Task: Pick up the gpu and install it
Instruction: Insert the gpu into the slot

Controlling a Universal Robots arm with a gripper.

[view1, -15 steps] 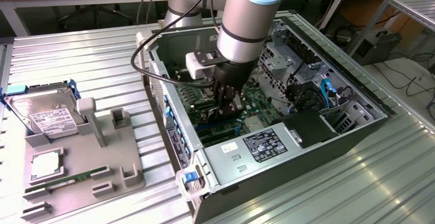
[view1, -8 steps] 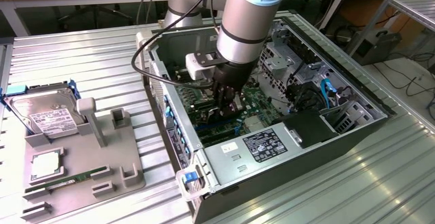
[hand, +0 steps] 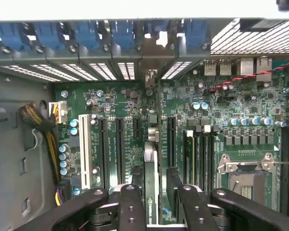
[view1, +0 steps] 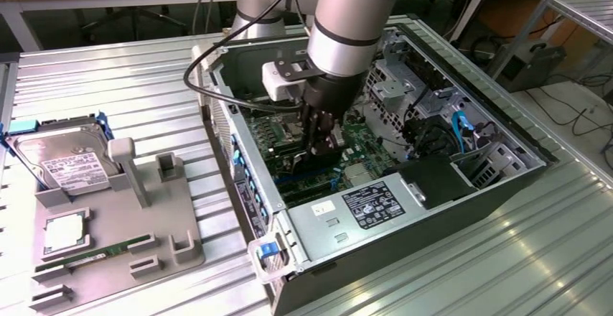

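Observation:
My gripper reaches down into the open computer case, just above the green motherboard. It is open around the gpu, a slim black card seen edge-on between the two black fingers. The card's silver bracket end points toward the rear slot openings with blue clips. The gpu sits in the row of black expansion slots, next to a white slot. In the exterior view the gpu is a dark sliver below the fingers.
A power supply and drive cage crowd the case interior. Yellow and black cables lie beside the slots, and the CPU socket lies beside the gripper. A grey fixture at the exterior view's left holds a hard drive and a green memory stick.

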